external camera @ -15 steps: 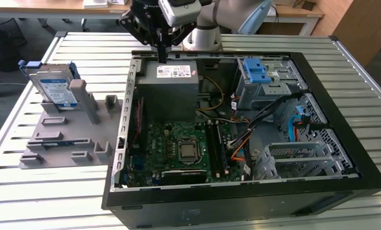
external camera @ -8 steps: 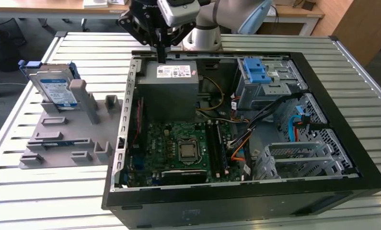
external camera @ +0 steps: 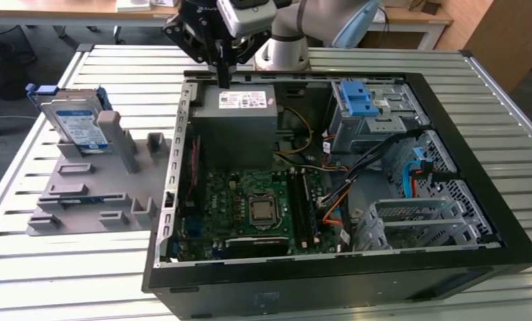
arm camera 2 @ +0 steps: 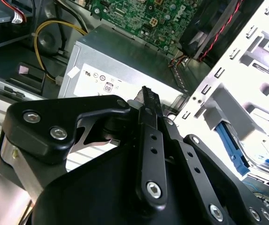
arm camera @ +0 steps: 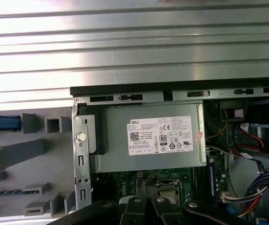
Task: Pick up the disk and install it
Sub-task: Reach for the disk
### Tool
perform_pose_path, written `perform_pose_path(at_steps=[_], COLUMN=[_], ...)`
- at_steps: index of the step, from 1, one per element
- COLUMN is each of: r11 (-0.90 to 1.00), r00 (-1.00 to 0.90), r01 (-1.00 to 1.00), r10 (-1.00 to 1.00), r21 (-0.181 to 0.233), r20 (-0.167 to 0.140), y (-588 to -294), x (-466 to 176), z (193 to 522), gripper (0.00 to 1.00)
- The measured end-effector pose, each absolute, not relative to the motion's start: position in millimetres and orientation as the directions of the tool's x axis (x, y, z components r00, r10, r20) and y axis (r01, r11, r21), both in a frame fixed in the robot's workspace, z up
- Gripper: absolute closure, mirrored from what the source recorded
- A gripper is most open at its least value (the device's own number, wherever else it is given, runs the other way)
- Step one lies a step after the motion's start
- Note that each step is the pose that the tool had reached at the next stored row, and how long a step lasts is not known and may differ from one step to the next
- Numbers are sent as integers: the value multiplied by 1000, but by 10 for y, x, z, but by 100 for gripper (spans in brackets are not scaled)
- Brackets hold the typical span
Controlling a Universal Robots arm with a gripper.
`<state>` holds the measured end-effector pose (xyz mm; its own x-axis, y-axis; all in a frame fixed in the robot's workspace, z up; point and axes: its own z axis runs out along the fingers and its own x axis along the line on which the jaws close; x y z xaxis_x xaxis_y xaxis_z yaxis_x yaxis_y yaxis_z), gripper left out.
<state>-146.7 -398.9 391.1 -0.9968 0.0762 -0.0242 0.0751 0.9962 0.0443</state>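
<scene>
Disk (external camera: 76, 124) stands untouched in the grey rack (external camera: 78, 200) beside the open computer case (external camera: 337, 277). End effector (external camera: 223, 80) hangs over the case's power supply box (external camera: 239, 134), fingers pressed together, gripping nothing. Pickup and installation both remain.

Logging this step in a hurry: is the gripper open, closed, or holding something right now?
Gripper: fingers closed, holding nothing, above the grey metal box; the disk sits in the grey rack.
</scene>
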Motion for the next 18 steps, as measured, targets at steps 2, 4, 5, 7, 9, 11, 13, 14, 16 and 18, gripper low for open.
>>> perform_pose_path(at_steps=[2, 4, 5, 7, 9, 11, 13, 14, 16, 18], r11=[996, 996, 996, 996, 996, 996, 996, 996, 996, 996], r00=[-997, -997, -997, -997, -997, -997, -997, -997, -997, -997], r01=[75, 75, 75, 75, 75, 75, 75, 75, 75, 75], r10=[76, 76, 76, 76, 76, 76, 76, 76, 76, 76], r21=[44, 44, 44, 44, 44, 44, 44, 44, 44, 44], r20=[-24, -24, -24, -24, -24, -24, -24, -24, -24, -24], y=[-3989, -3989, -3989, -3989, -3989, -3989, -3989, -3989, -3989, -3989], x=[-1470, -1474, -1476, -1480, -1483, -1489, -1493, -1495, -1500, -1504], z=[3910, 3910, 3909, 3909, 3908, 3908, 3907, 3907, 3906, 3905], gripper=[89, 89, 89, 89, 89, 89, 89, 89, 89, 89])
